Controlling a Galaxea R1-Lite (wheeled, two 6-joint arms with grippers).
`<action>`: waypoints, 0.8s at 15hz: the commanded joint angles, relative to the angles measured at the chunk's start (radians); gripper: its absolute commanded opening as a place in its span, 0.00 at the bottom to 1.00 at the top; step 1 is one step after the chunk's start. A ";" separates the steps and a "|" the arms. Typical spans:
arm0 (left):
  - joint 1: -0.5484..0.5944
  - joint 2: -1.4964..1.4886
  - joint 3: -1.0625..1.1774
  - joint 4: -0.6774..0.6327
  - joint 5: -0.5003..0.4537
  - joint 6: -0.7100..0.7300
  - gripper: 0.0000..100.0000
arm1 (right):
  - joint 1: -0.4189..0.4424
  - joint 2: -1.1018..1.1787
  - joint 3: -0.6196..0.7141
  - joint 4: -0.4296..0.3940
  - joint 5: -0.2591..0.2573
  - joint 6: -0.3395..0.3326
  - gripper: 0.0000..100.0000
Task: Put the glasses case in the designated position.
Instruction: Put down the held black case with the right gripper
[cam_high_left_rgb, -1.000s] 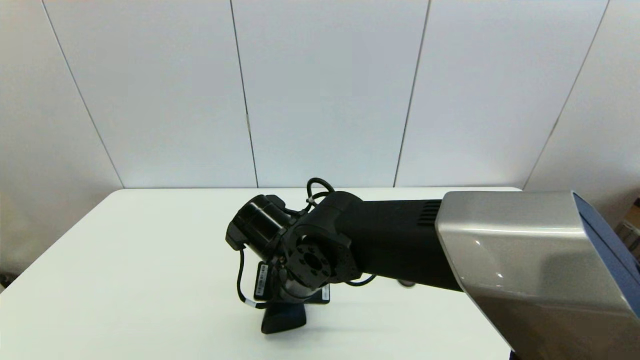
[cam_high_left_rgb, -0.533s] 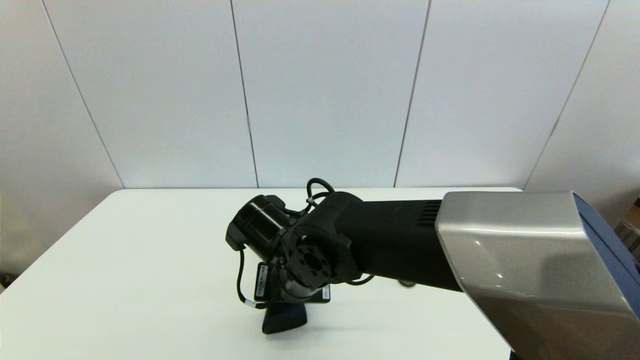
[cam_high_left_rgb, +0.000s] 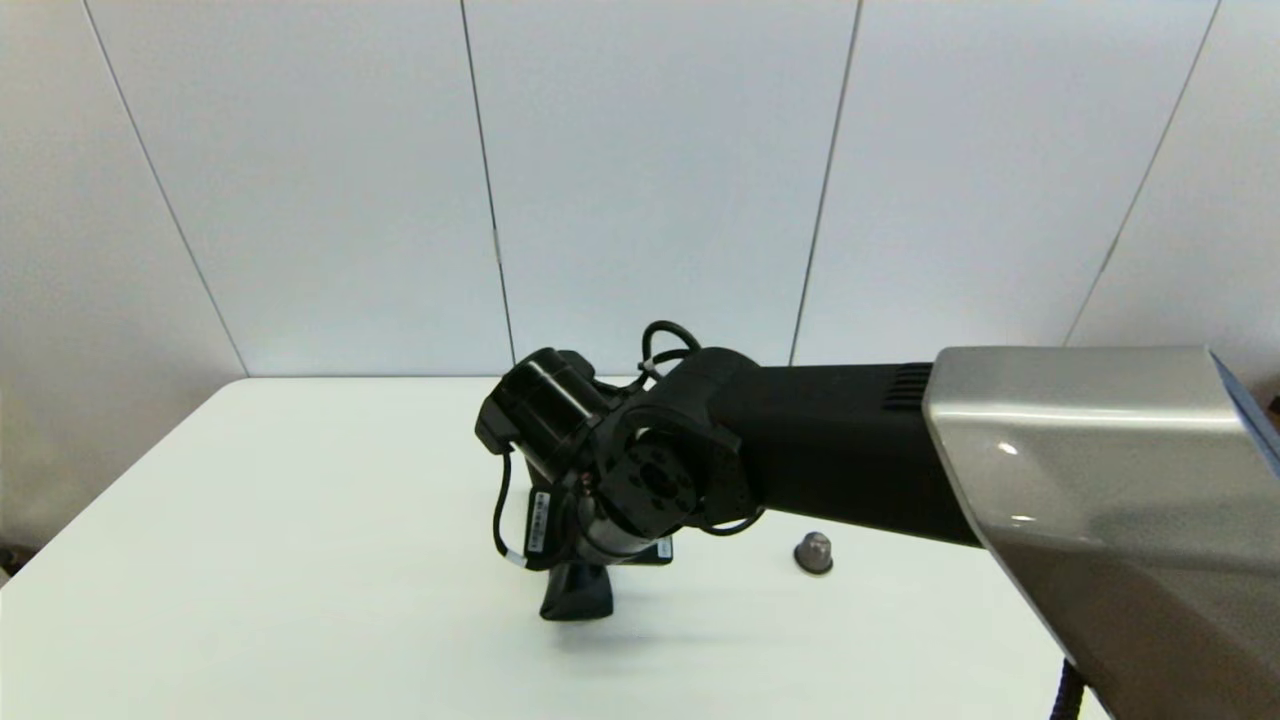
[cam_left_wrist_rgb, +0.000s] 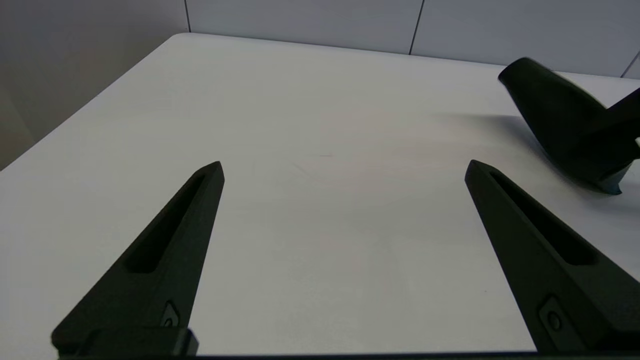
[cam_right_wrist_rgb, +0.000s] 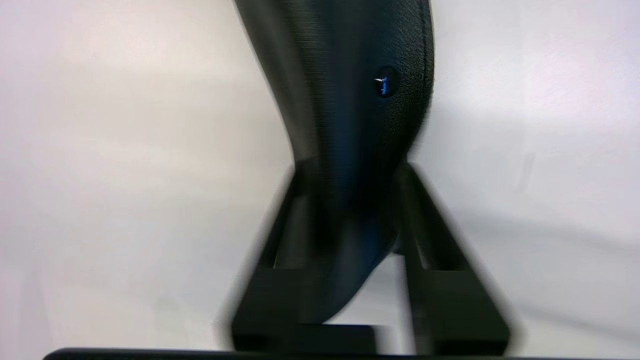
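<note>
Right gripper (cam_right_wrist_rgb: 350, 172) clamped on glasses case (cam_right_wrist_rgb: 350, 100), frame centre. Left gripper (cam_left_wrist_rgb: 342, 170) spread wide over bare table (cam_high_left_rgb: 300, 500), lower left. Grey knob (cam_high_left_rgb: 813, 552) right of case.

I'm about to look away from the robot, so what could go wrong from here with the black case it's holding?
The right gripper pinches the long matte black leather-like glasses case near its middle, so both ends stick out beyond the fingers; it could pivot or slip. The small grey dome-shaped knob sits on the white table close by, and a low sweep could knock it.
</note>
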 joint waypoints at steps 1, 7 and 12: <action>0.000 0.002 0.000 0.001 0.000 0.000 1.00 | -0.048 -0.053 0.000 -0.012 -0.014 -0.036 0.00; 0.000 0.002 0.000 0.001 0.000 0.000 1.00 | -0.110 -0.093 0.000 -0.018 -0.026 -0.081 0.00; 0.000 0.002 0.000 -0.002 0.000 0.000 1.00 | -0.185 -0.108 0.000 -0.061 -0.038 -0.139 0.00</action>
